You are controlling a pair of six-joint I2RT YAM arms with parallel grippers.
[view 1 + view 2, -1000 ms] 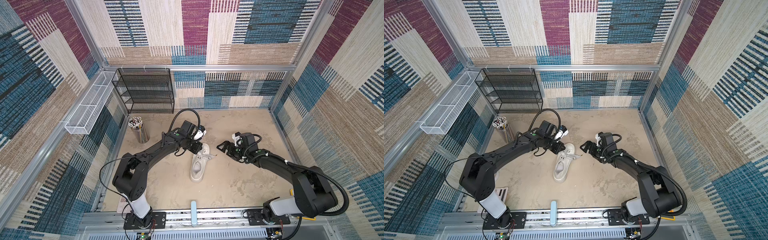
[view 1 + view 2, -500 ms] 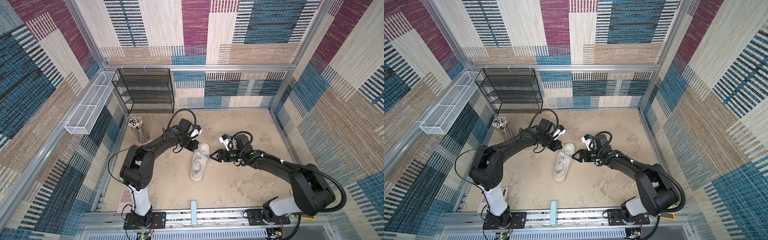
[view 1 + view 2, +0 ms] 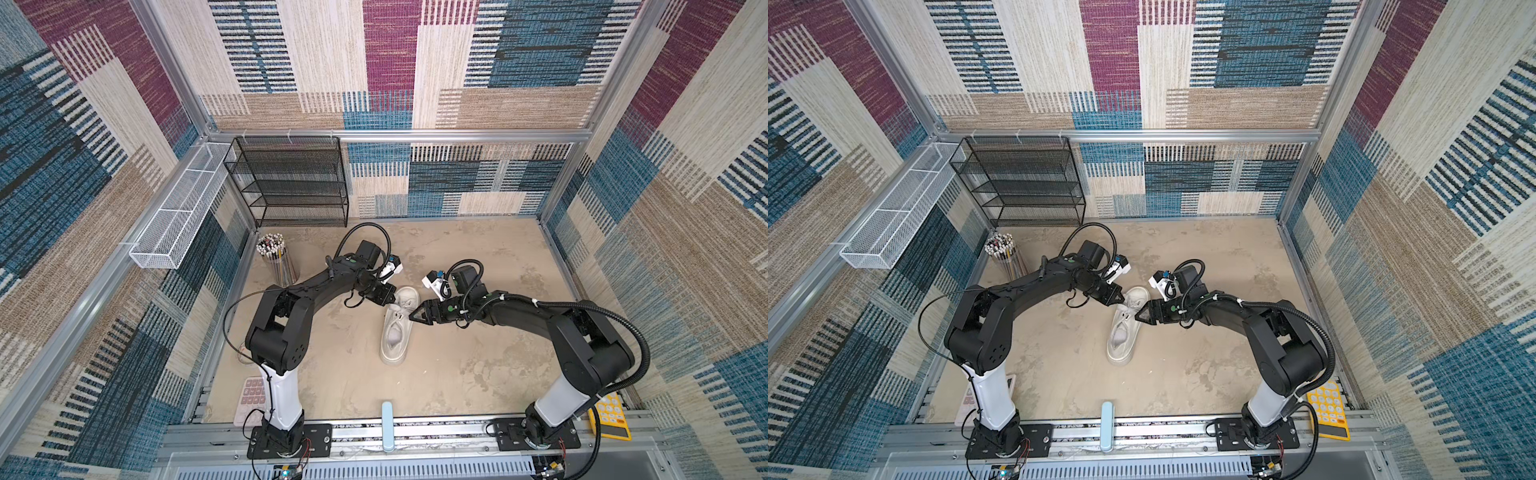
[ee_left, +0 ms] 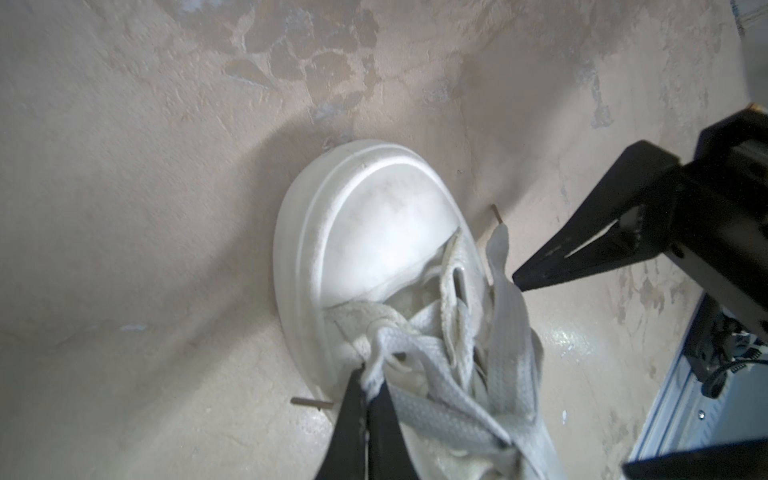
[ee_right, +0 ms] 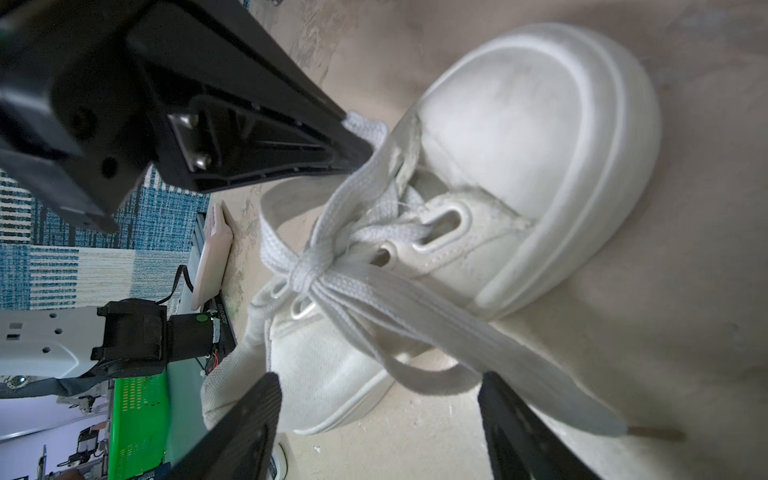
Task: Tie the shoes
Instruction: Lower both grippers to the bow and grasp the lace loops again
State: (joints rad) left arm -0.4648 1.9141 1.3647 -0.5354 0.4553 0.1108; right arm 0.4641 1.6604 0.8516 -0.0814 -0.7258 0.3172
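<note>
The white sneaker [image 3: 394,328] sits flat on the surface [image 3: 478,374], below the centre of the frame in both top views, toe pointing up toward the back wall. The left claw [image 4: 368,384] is pinched right down on a lace [image 4: 419,345] at the bottom middle of its wrist view, holding it out to the side. My guess is that's so the knot [image 5: 305,270] doesn't go slack. The right claw [image 5: 378,378] is spread wide with nothing gripped, and a loop of lace lies between its fingers along the bottom of that frame. It looks lined up to pinch that loop, so both sides can be drawn apart and the bow cinched.
</note>
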